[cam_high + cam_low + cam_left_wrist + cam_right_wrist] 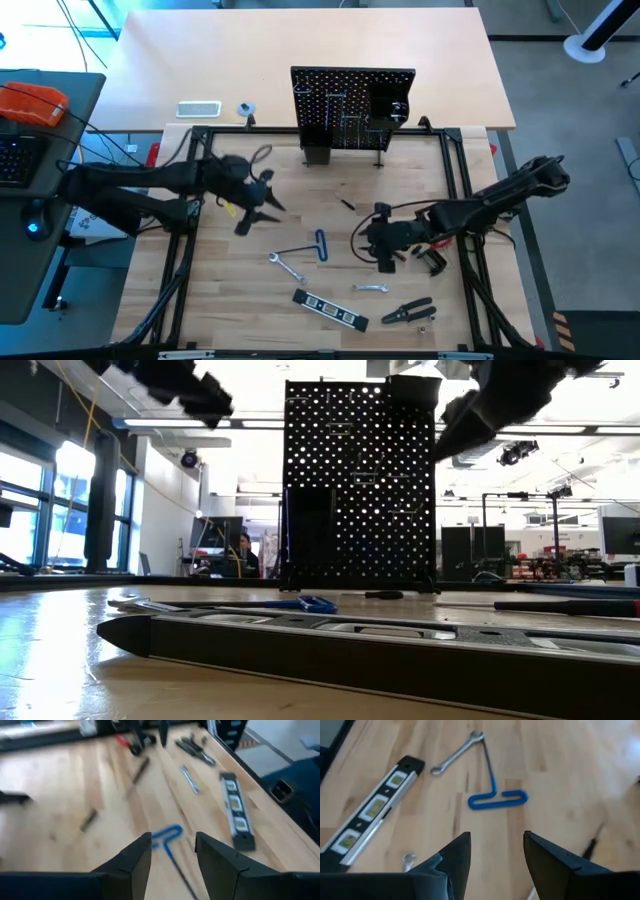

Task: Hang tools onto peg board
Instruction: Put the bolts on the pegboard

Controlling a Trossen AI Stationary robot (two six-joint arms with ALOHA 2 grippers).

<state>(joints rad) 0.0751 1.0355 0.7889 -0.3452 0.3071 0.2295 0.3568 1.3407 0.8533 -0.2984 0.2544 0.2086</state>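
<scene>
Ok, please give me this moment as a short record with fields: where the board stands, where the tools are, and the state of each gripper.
peg board: upright at the table's far side, no table tool hung on it yet
blue-handled key: lying flat mid-table
wrenches: one beside the key, one smaller nearer the front
level: flat near the front edge
pliers: flat front right
left gripper: open, empty, above the table left of centre
right gripper: open, empty, above the table right of the key
</scene>
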